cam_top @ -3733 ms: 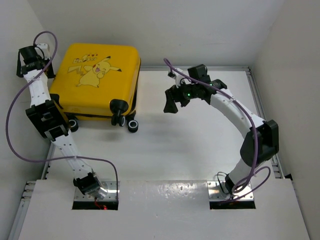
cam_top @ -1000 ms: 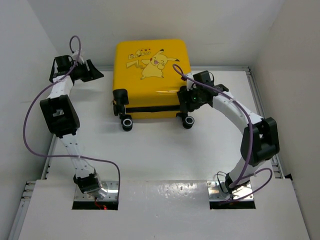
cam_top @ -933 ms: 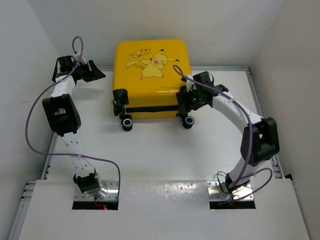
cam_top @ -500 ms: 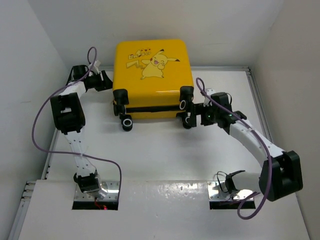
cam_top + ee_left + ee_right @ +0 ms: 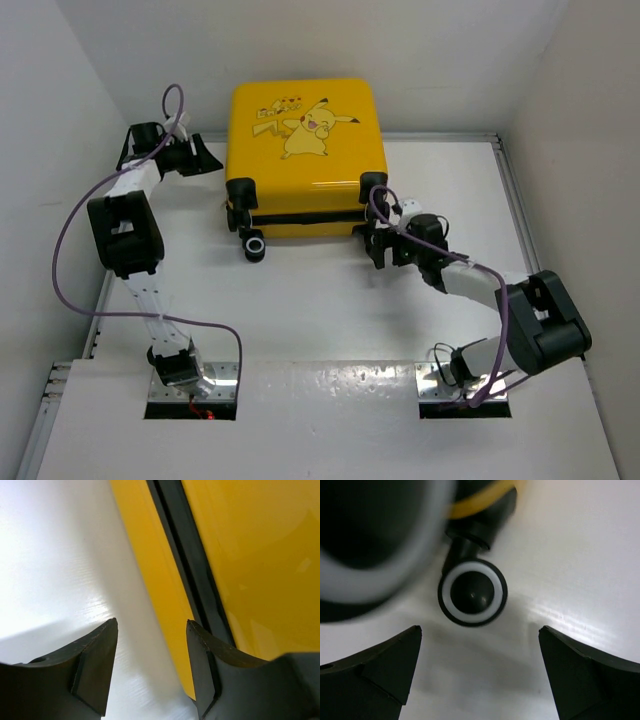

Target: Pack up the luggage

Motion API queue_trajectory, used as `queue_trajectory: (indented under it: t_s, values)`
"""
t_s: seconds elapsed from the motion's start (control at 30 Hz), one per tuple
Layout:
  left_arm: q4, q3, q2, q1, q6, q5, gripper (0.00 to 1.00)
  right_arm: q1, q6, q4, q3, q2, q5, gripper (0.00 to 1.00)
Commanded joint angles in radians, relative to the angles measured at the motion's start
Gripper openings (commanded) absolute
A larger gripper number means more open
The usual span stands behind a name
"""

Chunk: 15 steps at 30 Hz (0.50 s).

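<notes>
The luggage (image 5: 305, 150) lay shut and flat, print up, at the middle of the bench's (image 5: 330, 320) far edge, with its wheels facing the near edge. As the lid was closed, opening it was judged the step in hand, and both arms seemed placed at the shell for that reason.

The left arm reached up along the left edge, elbow raised and forearm turned in toward the case. The left gripper (image 5: 198, 158) was released, jaws partly apart and holding nothing. It sat just beside the case's left side with the black seam trim (image 5: 187, 565) ahead, probably lined up on the parting line.

The right arm lay low, elbow bent and forearm reaching left to the case's near right corner. The right gripper (image 5: 380, 245) was spread wide and empty, with a caster wheel (image 5: 472, 592) just ahead between its fingers, not clamped.
</notes>
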Motion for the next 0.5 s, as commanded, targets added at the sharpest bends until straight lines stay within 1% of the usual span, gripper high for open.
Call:
queue_trajectory:
  t_s: [0.0,0.03,0.07,0.2,0.27,0.33,0.4,0.47]
  values:
    - [-0.022,-0.019,-0.051,0.008,0.047,-0.025,0.6,0.056,-0.163,0.385,-0.05,0.019,0.05,0.99]
    - [-0.022,-0.019,-0.06,0.008,0.047,-0.025,0.6,0.058,-0.185,0.386,-0.067,0.024,0.05,0.99]
    - [-0.033,-0.028,-0.06,0.008,0.047,-0.034,0.6,0.062,-0.206,0.432,-0.075,0.023,0.049,0.99]
    - [-0.042,-0.028,-0.069,0.008,0.057,-0.054,0.6,0.064,-0.341,0.527,-0.096,0.044,0.013,0.98]
    - [-0.042,-0.028,-0.069,0.008,0.057,-0.054,0.6,0.065,-0.384,0.543,-0.089,0.079,0.009,0.96]
    - [-0.042,-0.028,-0.069,0.008,0.057,-0.065,0.61,0.07,-0.396,0.561,-0.051,0.143,0.033,0.94]
    - [-0.042,-0.017,-0.069,0.008,0.057,-0.074,0.61,0.074,-0.41,0.563,-0.018,0.174,0.039,0.9]
    - [-0.042,-0.017,-0.069,0.008,0.057,-0.074,0.61,0.076,-0.433,0.55,0.009,0.214,0.007,0.84]
